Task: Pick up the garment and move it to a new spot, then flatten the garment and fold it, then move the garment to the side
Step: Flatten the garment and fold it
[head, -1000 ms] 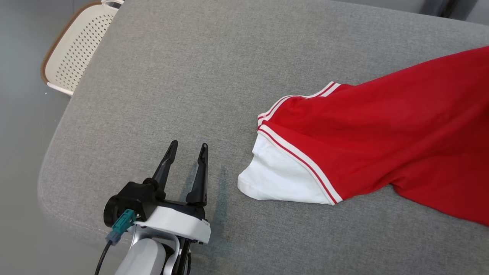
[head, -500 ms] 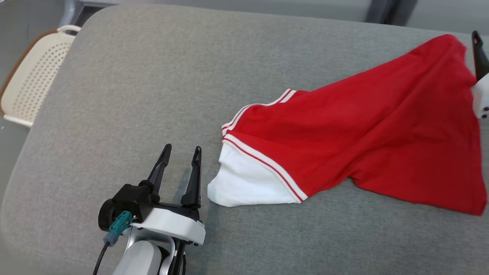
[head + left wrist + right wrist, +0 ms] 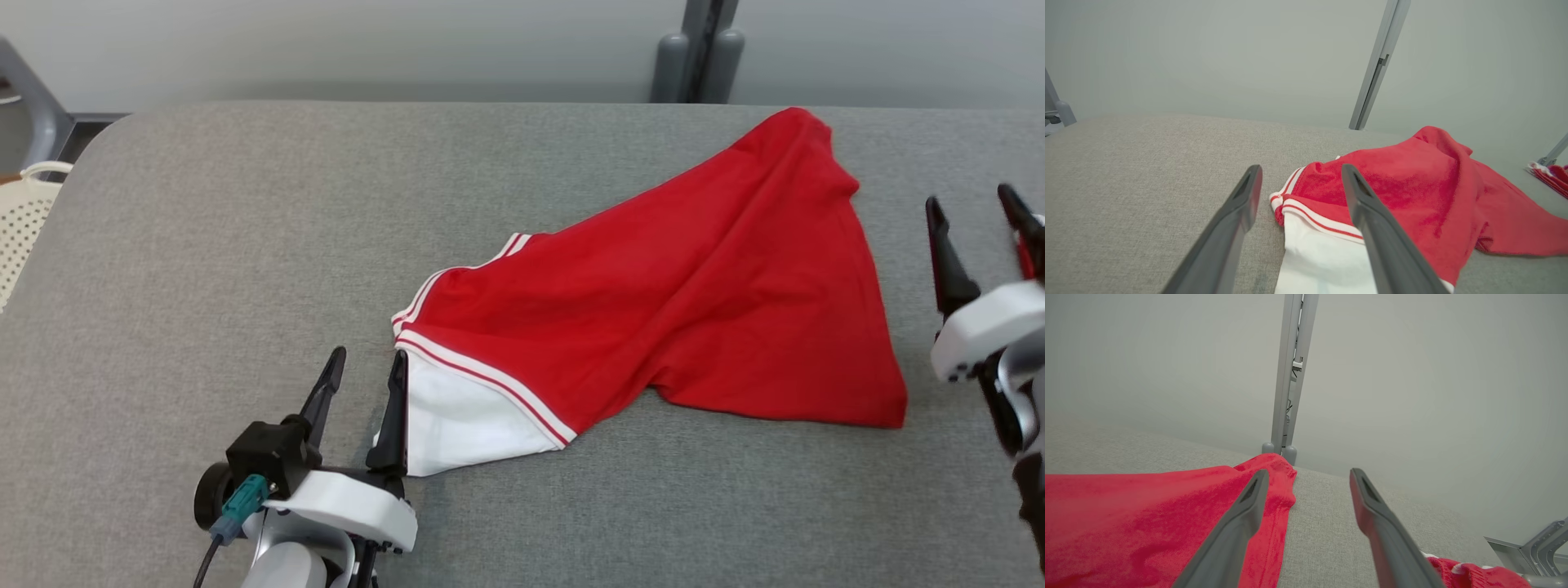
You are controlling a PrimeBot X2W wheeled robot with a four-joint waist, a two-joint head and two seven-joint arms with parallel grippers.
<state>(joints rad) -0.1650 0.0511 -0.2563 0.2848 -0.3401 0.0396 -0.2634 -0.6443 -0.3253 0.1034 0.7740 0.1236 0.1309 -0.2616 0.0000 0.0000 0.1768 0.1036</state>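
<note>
A red garment [image 3: 653, 310] is spread out, rumpled rather than flat, on a grey padded table [image 3: 245, 245]. One end of the garment is white, set off from the red by white and red stripes, and is turned towards the robot's left. The opposite red end is drawn up to a narrow tip at the far side, and a loose fold is seen along the near red hem.

The left gripper [image 3: 369, 354] is held low just beside the white end of the garment, with its fingers apart and nothing held between them. In the left wrist view its right finger is seen in front of the white cloth; whether the cloth is touched cannot be told.

The right gripper [image 3: 970, 198] is held just to the right of the garment's red edge, clear of it, with its fingers likewise spread and nothing held. In the right wrist view its left finger is seen in front of the red edge.

A grey post [image 3: 698, 49] stands beyond the garment's far tip. A perforated cream basket [image 3: 20, 220] is seen well to the left of the garment. A second piece of red and white cloth [image 3: 1474, 573] lies to the right of the garment, beyond the right gripper.
</note>
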